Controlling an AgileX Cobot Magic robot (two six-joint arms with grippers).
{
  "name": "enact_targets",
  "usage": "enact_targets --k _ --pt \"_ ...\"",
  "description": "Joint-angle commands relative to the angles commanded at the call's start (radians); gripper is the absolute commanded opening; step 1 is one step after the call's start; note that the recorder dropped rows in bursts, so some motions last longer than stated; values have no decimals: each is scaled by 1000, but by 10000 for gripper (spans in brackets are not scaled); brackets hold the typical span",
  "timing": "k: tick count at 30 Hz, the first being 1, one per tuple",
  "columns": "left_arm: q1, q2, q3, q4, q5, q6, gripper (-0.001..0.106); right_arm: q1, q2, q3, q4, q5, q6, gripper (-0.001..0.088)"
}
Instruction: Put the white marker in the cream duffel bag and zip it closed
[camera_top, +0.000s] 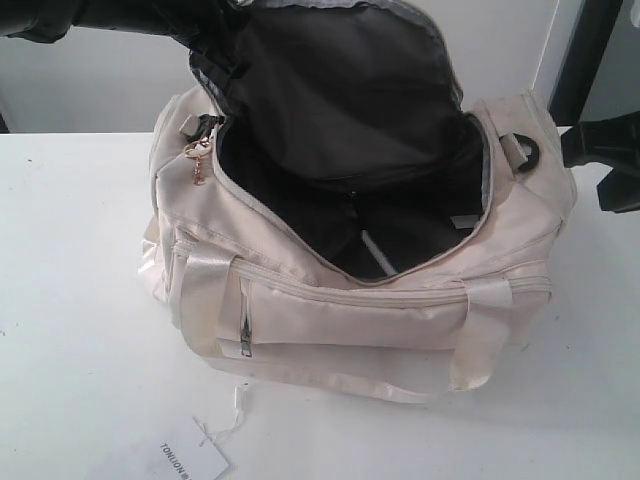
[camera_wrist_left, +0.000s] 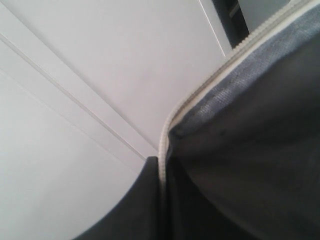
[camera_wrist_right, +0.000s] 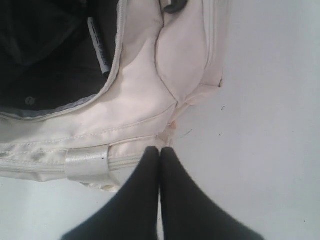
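The cream duffel bag (camera_top: 330, 310) stands on the white table with its top wide open and its black lining showing. The white marker (camera_top: 375, 250) lies inside on the bottom; the right wrist view shows the white marker (camera_wrist_right: 98, 47) with its black cap. My left gripper (camera_wrist_left: 161, 162) is shut on the zipper edge (camera_wrist_left: 200, 87) of the raised flap, held up at the back by the left arm (camera_top: 120, 15). My right gripper (camera_wrist_right: 160, 150) is shut with nothing in it, just off the bag's end (camera_wrist_right: 150, 95), above the table.
A white paper hang tag (camera_top: 190, 460) with string lies at the table's front. The gold zipper pull (camera_top: 200, 165) hangs at the bag's left end. A black ring (camera_top: 528, 155) sits on its right end, near the right arm (camera_top: 603, 160).
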Motion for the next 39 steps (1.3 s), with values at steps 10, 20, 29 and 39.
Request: enact_targets --k 10,20,29,39 --pt "0 0 0 0 0 0 0 0 0 13 0 24 0 0" --pt "0 0 0 0 0 0 0 0 0 13 0 26 0 0" --pt "0 0 0 0 -3 0 0 0 0 13 0 20 0 0" --pt "0 -2 0 0 31 -12 0 0 0 13 0 4 0 0"
